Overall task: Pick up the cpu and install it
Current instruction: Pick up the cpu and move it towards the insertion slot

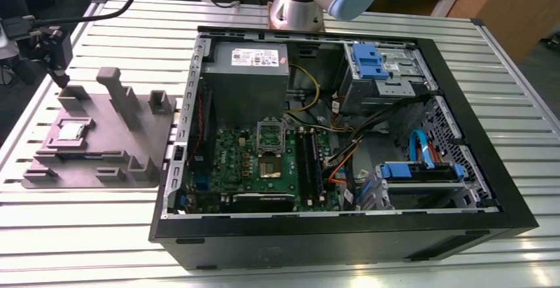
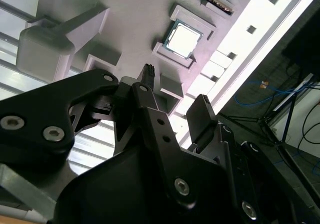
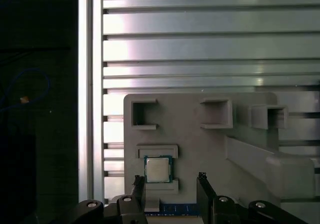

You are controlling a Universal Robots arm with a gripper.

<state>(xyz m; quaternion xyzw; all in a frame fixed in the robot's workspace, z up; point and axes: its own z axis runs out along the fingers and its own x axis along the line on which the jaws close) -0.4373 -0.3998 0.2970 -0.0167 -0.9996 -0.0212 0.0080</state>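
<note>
Over grey tray (image 3: 190, 134) | jaws apart, empty | cpu (image 3: 158, 169) lying in tray pocket

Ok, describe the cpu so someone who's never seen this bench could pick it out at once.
On the exterior view's left, beside the open computer case, lies a grey tray. The cpu sits on the half of the tray away from the case. It is the one small flat square with a shiny silver top, while its neighbours are dull grey upright posts.

cpu (image 1: 72, 130) in tray (image 1: 103, 121) recess, tray on the exterior view's left of pc case (image 1: 350, 242)
</note>
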